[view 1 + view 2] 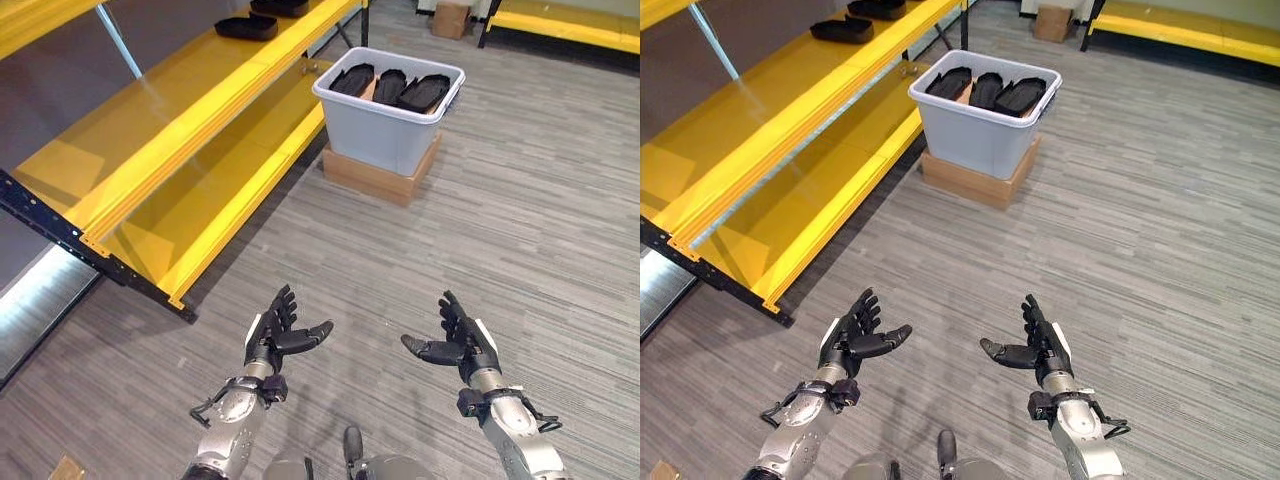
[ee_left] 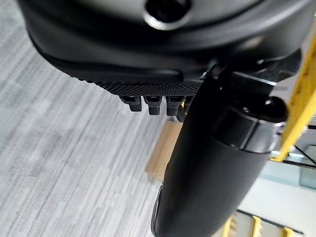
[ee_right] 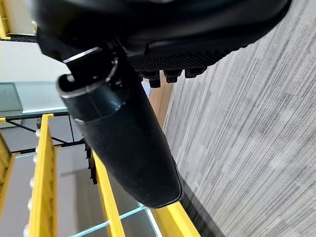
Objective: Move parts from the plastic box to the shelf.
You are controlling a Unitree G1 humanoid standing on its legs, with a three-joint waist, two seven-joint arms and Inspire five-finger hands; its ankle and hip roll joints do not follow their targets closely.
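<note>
– Both hands are up over the grey floor: the left hand with its fingers straight and fanned, thumb pointing inward, and the right hand the same way, thumb turned toward the left one. Neither holds anything.

– Are they near each other?

– Apart, palms roughly facing, with bare floor between them.

– And the parts?

– Three dark parts lie side by side inside the pale plastic box, which sits on a flat cardboard box (well ahead of the hands, across the floor).

– Where's the shelf?

– On the robot's left. The yellow shelf has at least three boards on a dark frame; the plastic box stands just beside the end of the lowest board.

– Anything already on it?

– Yes, two dark parts lie on the second board up at its far end, one behind the other.

– Anything else about?

– A small cardboard carton on the floor far back, beside another yellow rack
</note>
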